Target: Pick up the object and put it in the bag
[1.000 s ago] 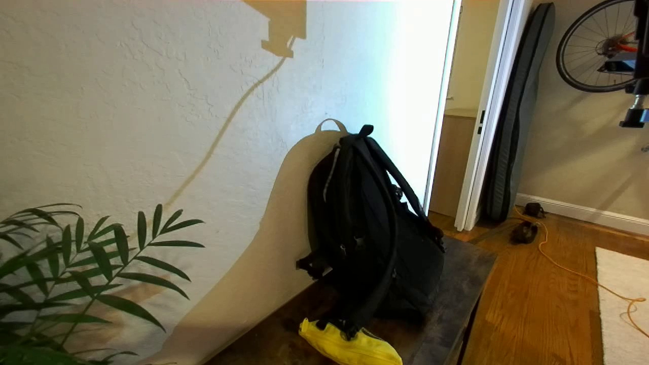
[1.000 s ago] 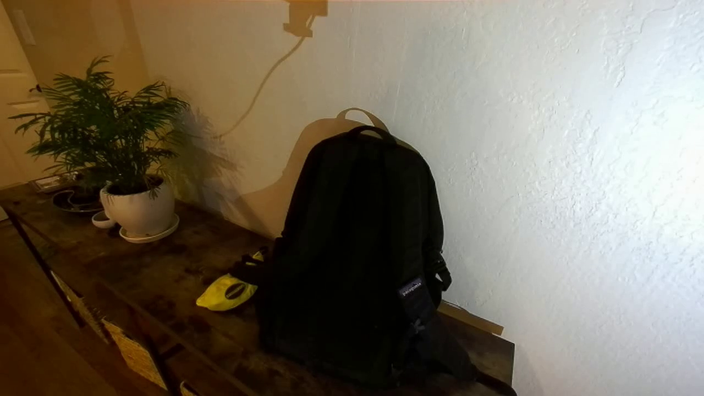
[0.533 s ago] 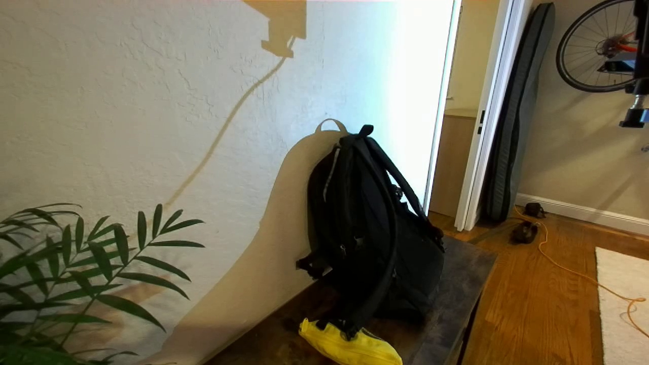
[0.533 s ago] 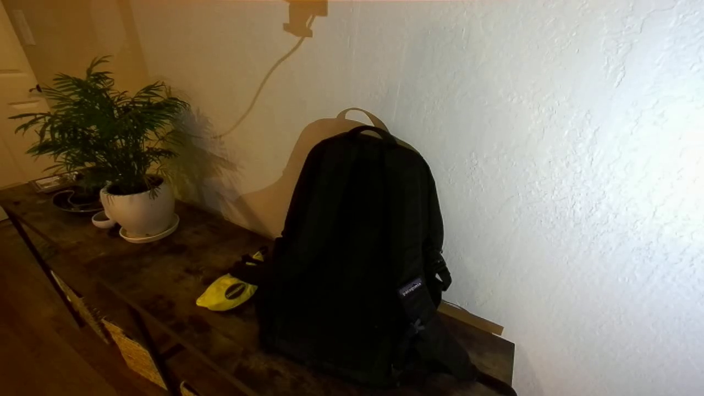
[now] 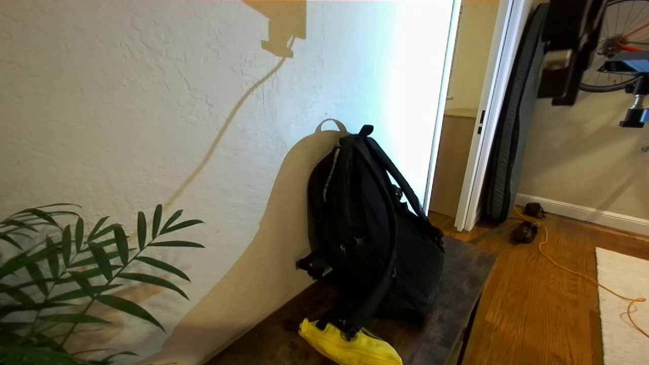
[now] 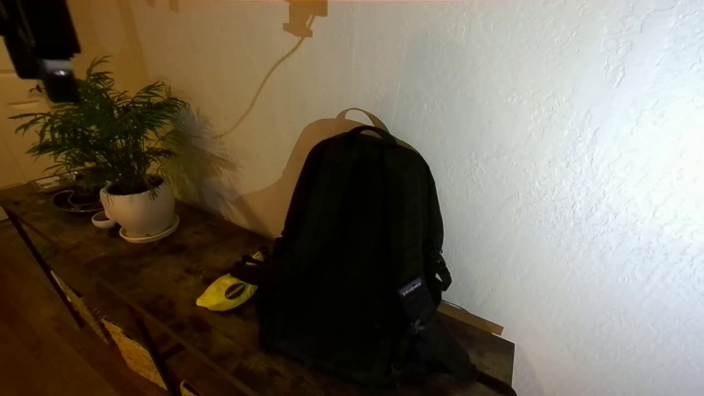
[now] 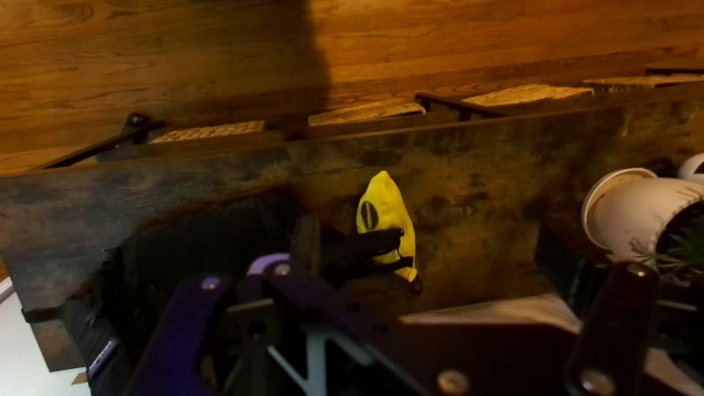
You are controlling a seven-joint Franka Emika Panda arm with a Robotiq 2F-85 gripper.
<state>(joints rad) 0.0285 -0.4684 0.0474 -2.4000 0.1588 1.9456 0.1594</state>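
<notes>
Overhead, your dark gripper (image 7: 434,251) holds empty fingers apart; right of the black fabric backpack (image 7: 212,239) in the wrist view, a tapered yellow cloth pouch (image 7: 391,206) lies on the brown wooden tabletop (image 7: 495,165), probably light and limp, best pinched at its far end, clear of black straps (image 7: 374,242).

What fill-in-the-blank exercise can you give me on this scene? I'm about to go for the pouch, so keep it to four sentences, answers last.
The pouch on the tabletop is bright ____.
Along the tabletop, the pouch lies between the backpack and the potted ____.
The backpack casts a ____ on the wall.
In the wrist view, the gripper, far from shut, is ____.

Missing words: yellow; plant; shadow; open.
</notes>
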